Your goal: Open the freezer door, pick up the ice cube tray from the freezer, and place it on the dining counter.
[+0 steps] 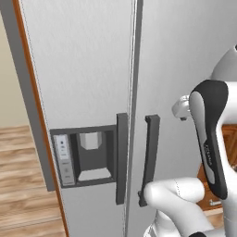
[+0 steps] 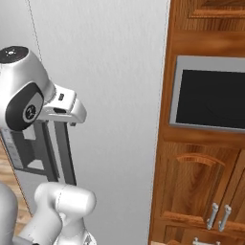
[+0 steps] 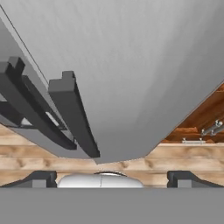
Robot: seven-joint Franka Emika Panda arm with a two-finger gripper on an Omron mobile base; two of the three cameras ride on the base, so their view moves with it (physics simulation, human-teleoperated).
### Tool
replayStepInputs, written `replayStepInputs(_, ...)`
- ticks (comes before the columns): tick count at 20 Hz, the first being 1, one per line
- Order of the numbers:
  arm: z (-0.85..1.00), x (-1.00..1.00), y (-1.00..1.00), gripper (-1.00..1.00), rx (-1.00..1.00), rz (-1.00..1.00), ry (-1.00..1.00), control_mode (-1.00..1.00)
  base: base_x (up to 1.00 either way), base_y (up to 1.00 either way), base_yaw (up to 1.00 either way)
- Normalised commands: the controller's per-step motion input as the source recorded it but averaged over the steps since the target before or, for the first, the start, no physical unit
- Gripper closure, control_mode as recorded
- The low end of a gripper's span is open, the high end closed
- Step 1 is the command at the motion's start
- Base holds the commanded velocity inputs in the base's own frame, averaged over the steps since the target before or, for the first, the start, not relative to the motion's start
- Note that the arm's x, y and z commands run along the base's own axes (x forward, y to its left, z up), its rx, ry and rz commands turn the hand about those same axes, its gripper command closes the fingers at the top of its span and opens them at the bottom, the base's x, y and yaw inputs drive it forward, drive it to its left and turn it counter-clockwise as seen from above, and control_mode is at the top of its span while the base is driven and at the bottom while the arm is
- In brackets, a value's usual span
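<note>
The freezer door stood shut, so the freezer's interior was hidden. Its top and bottom ran past the left base view's edges. The lower end of the plain silver door's handle was covered by the white arm. In the right base view the arm also masked the top of the dispenser panel and the upper handles. The buttons on the dispenser's control strip were too small to read. The oven panel was cut by the right edge. In the hand view the claw showed only its two tips, set far apart, at the bottom; the left handle was cut at the left edge.
</note>
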Motion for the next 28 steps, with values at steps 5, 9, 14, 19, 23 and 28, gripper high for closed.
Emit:
replayStepInputs(5,0.0,0.0,0.0,-1.0,0.0,0.0,0.0,1.0,0.0,-0.49,-0.05)
replayStepInputs(9,0.0,0.0,0.0,-1.0,0.0,0.0,0.0,1.0,0.0,-0.29,-0.05)
replayStepInputs(14,0.0,0.0,0.0,-1.0,0.0,0.0,0.0,1.0,0.03,-0.25,-0.01)
replayStepInputs(19,0.0,0.0,0.0,-1.0,0.0,0.0,0.0,1.0,0.21,-0.2,0.0)
replayStepInputs(23,0.0,0.0,0.0,-1.0,0.0,0.0,0.0,1.0,0.25,-0.21,0.0)
replayStepInputs(28,0.0,0.0,0.0,-1.0,0.0,0.0,0.0,1.0,0.32,-0.21,0.0)
